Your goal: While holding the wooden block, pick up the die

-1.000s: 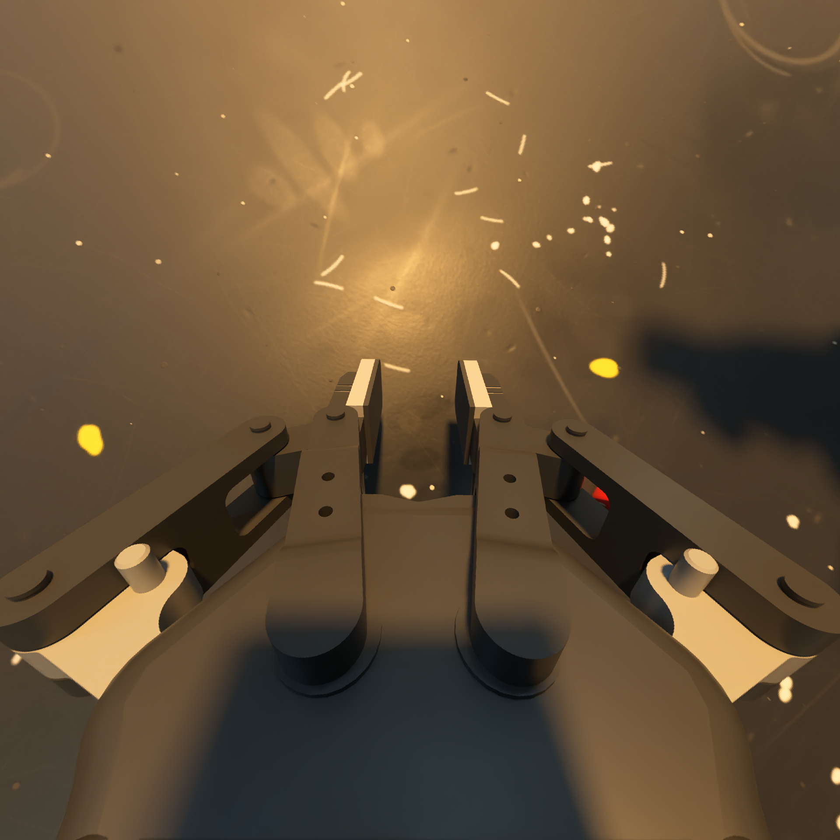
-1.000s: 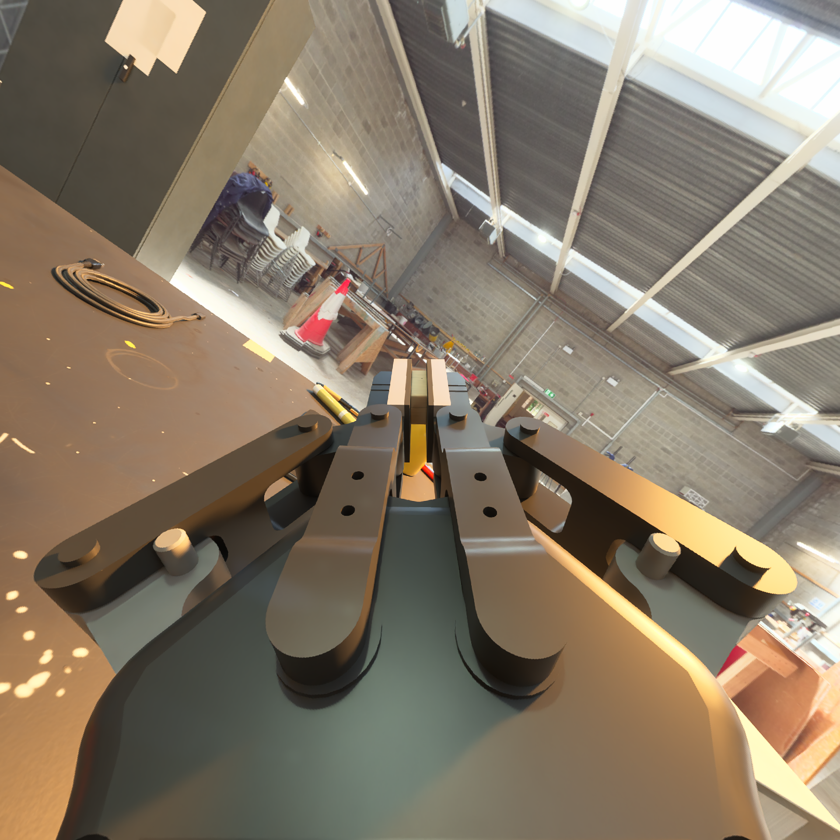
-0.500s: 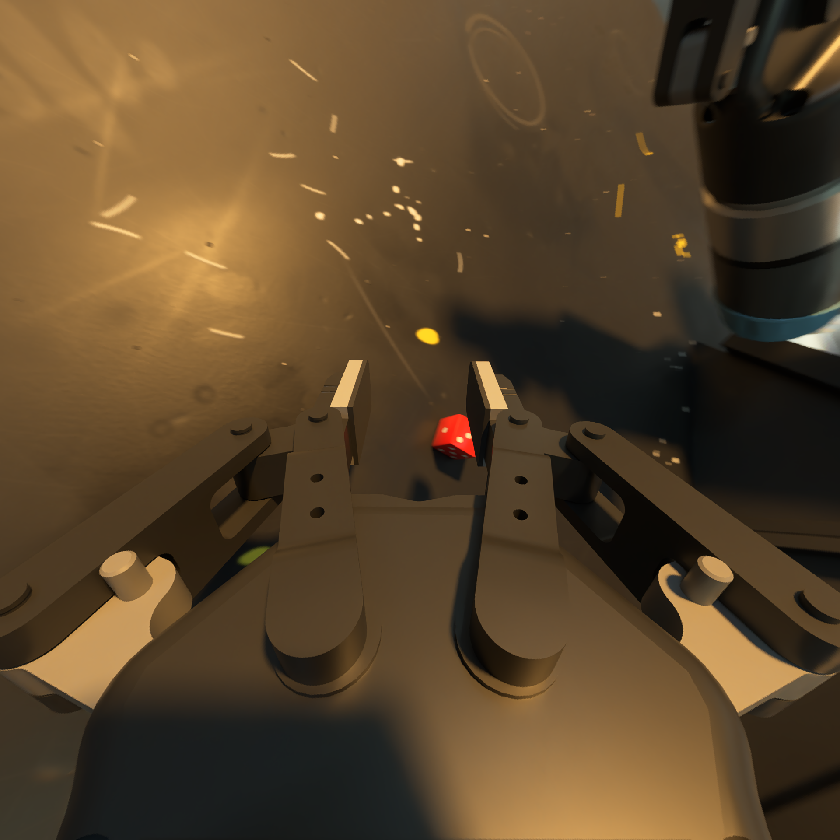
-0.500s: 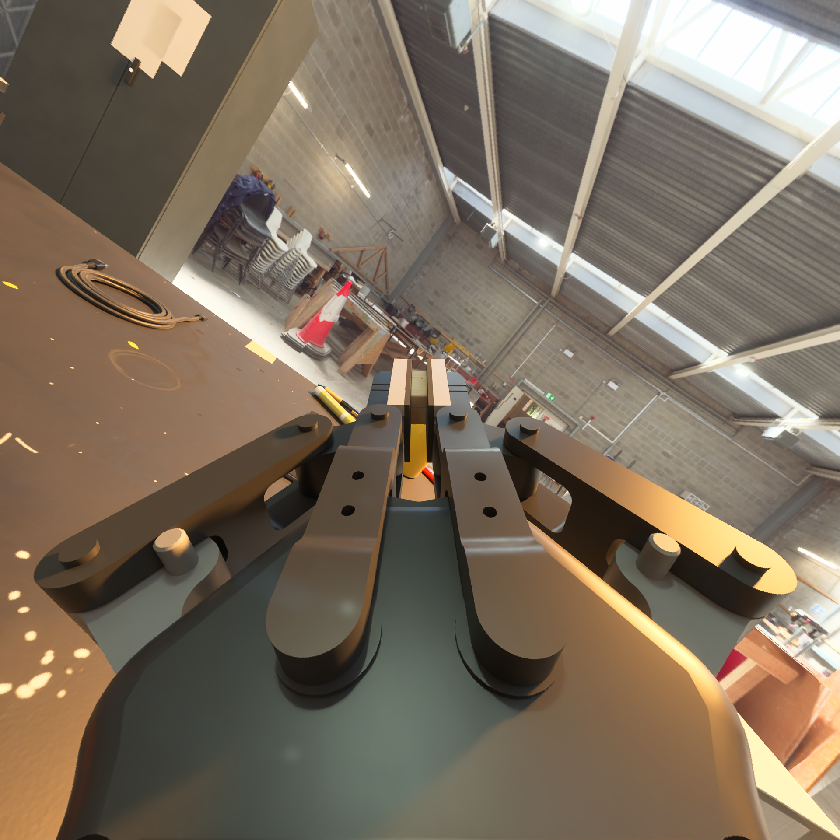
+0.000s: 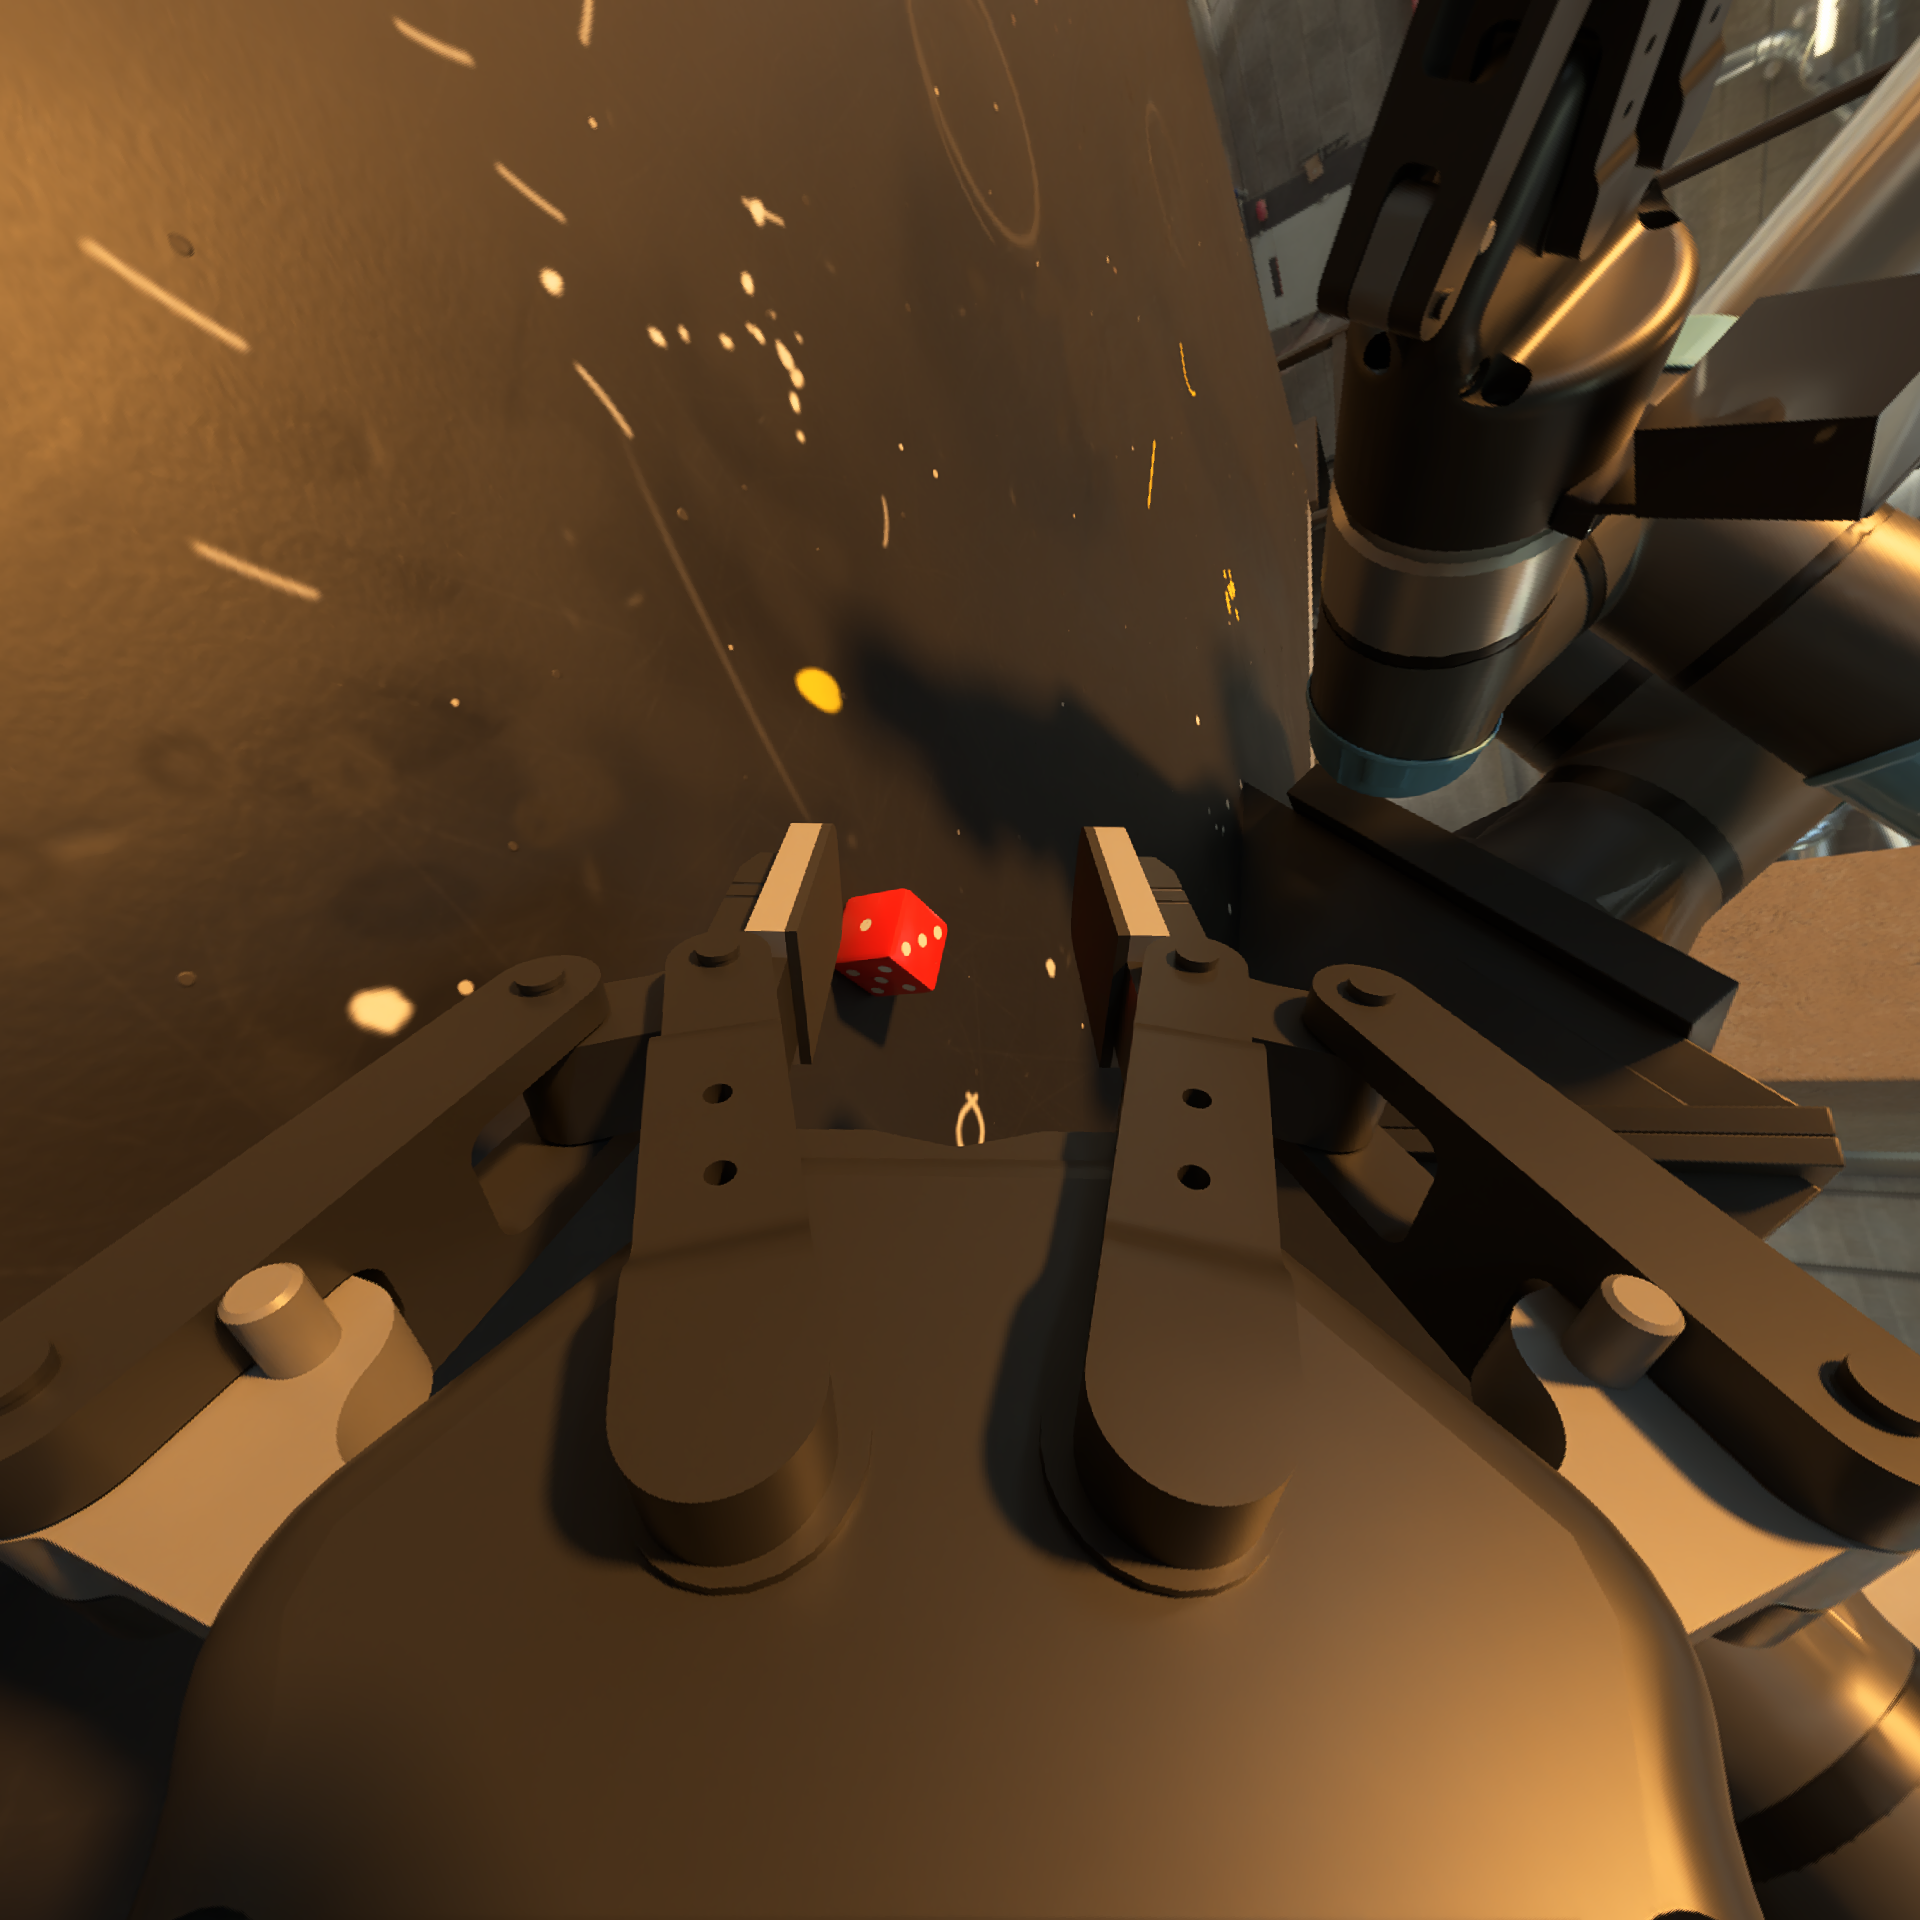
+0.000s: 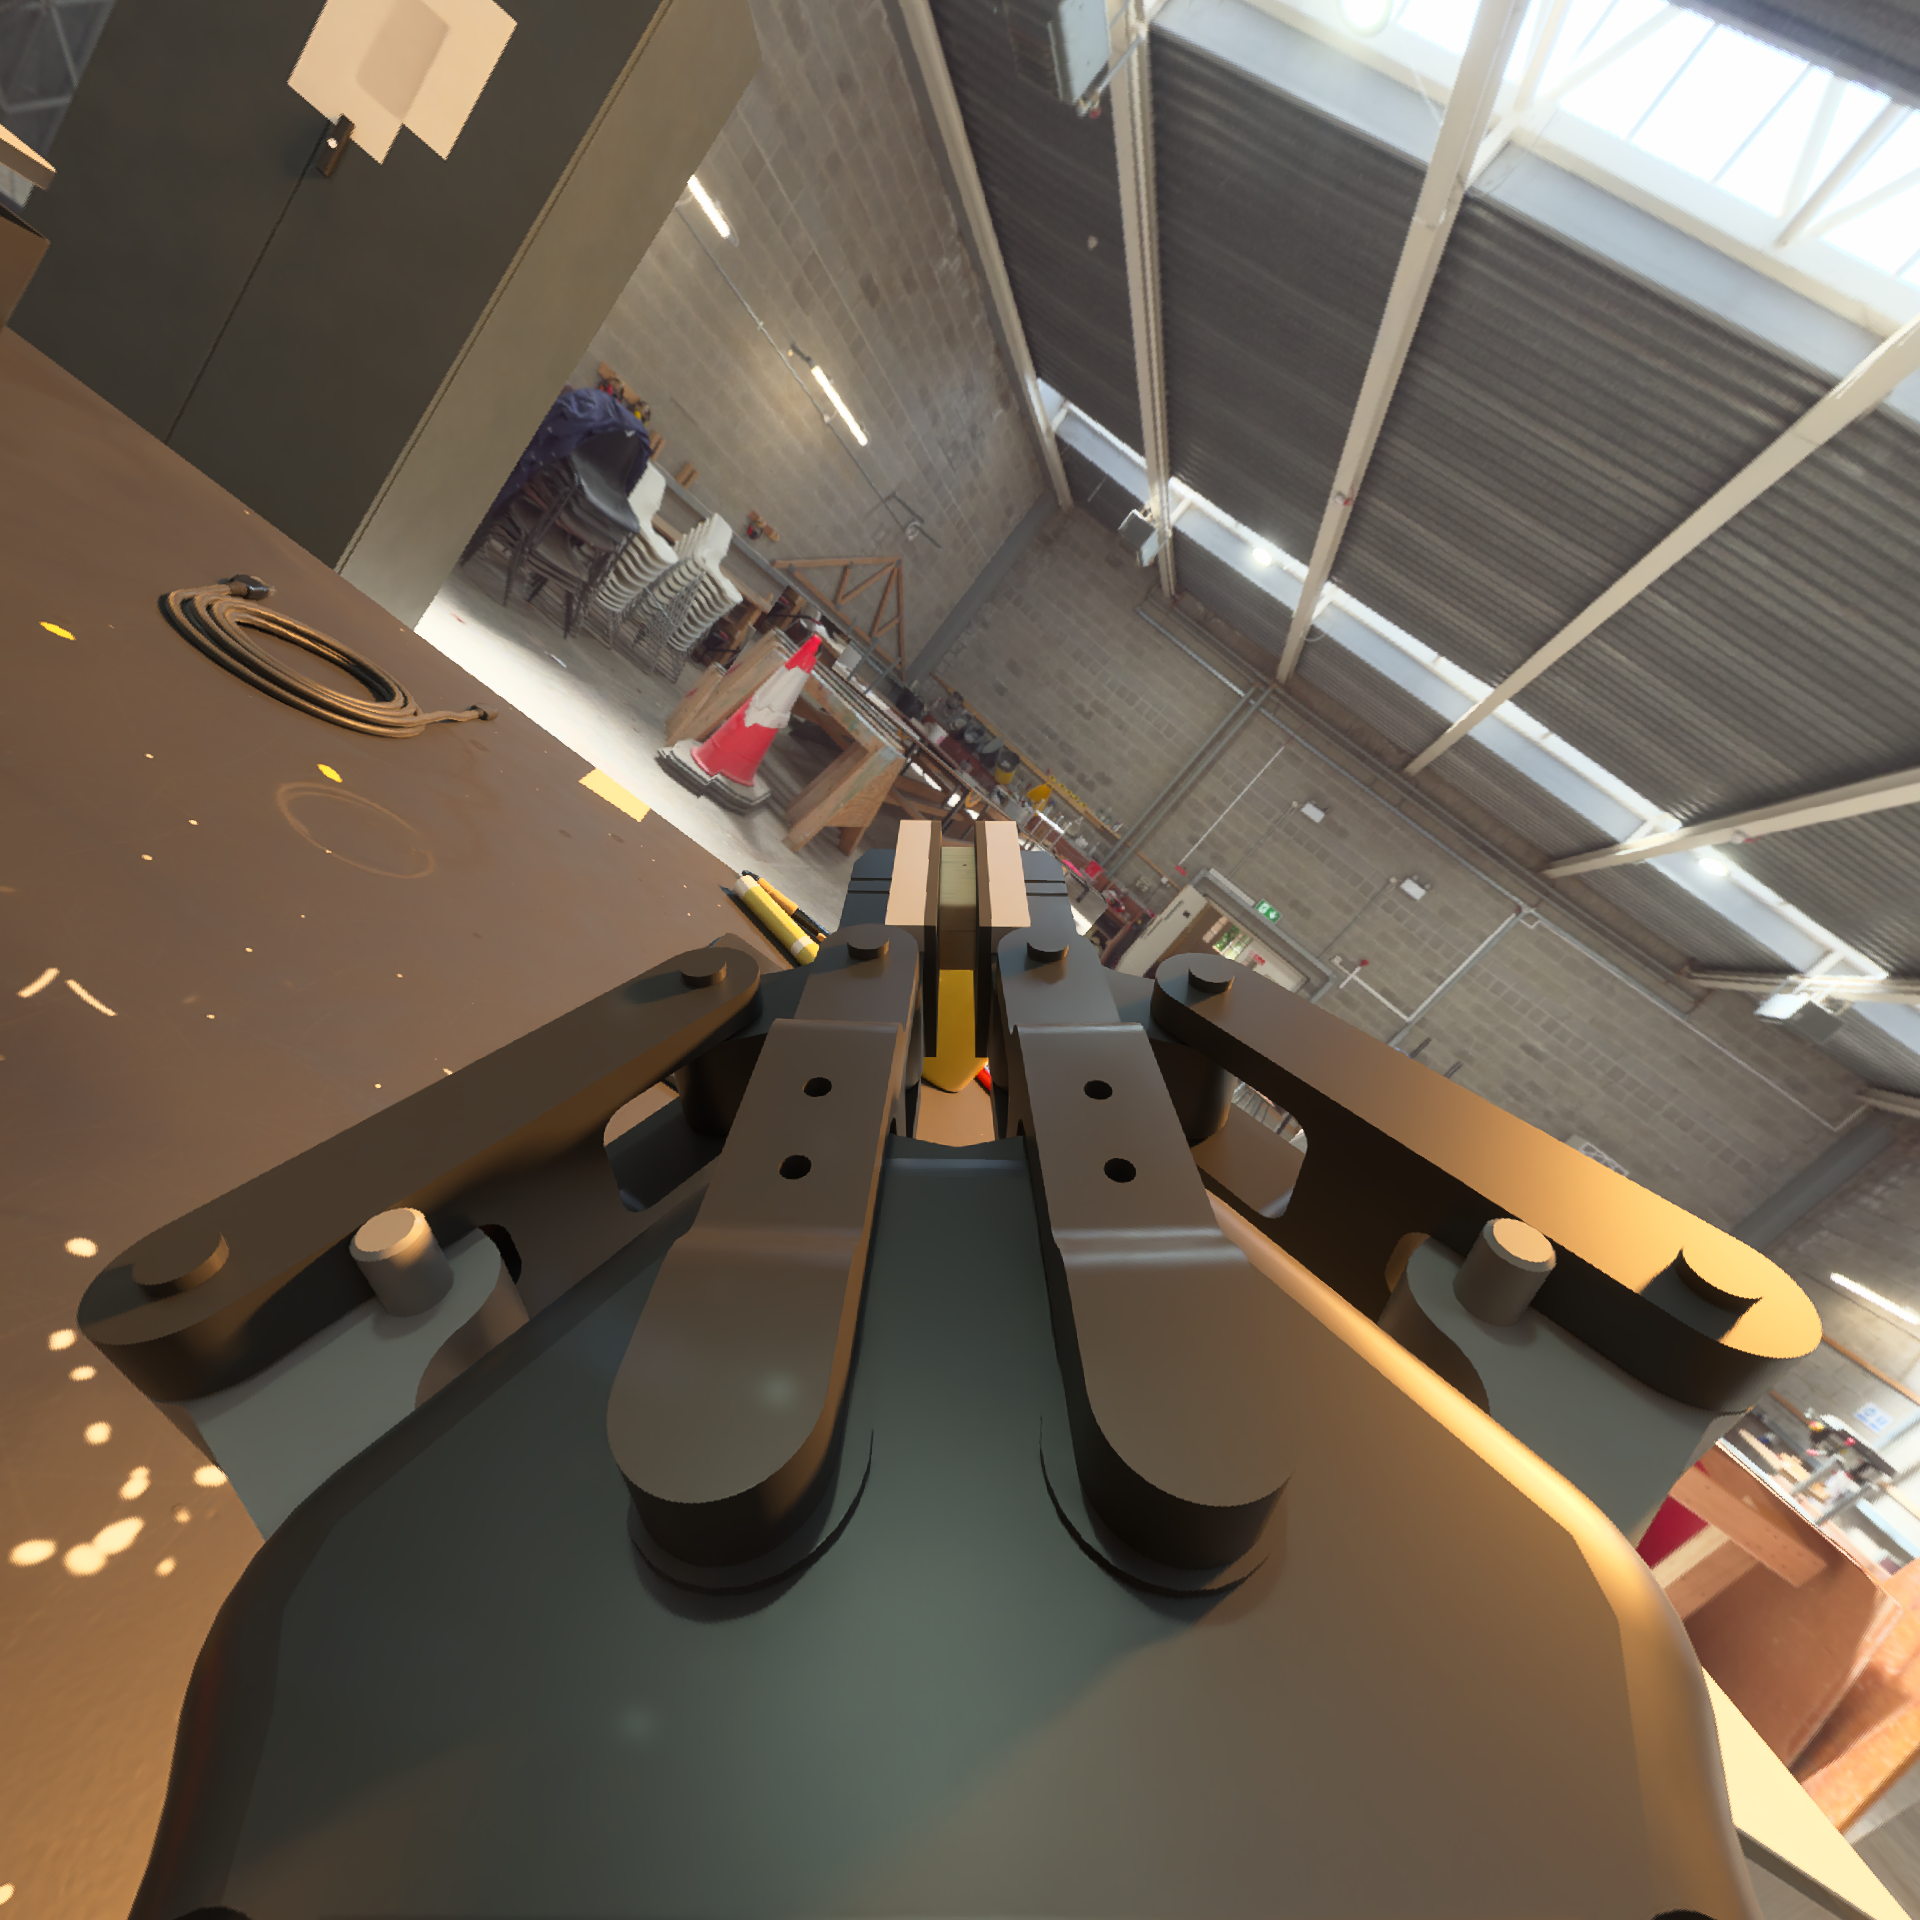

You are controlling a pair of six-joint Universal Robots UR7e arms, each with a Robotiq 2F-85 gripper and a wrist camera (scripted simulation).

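My left claw spread wide over the scuffed brown desk, glossy red die hugging its nine-o'clock finger, my right claw clenched on the slim wooden block

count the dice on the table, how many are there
1: a red die on the dark table, between the open left gripper fingers, near one pad. Others may be hidden.

Left gripper fingers spread, right gripper fingers clamped
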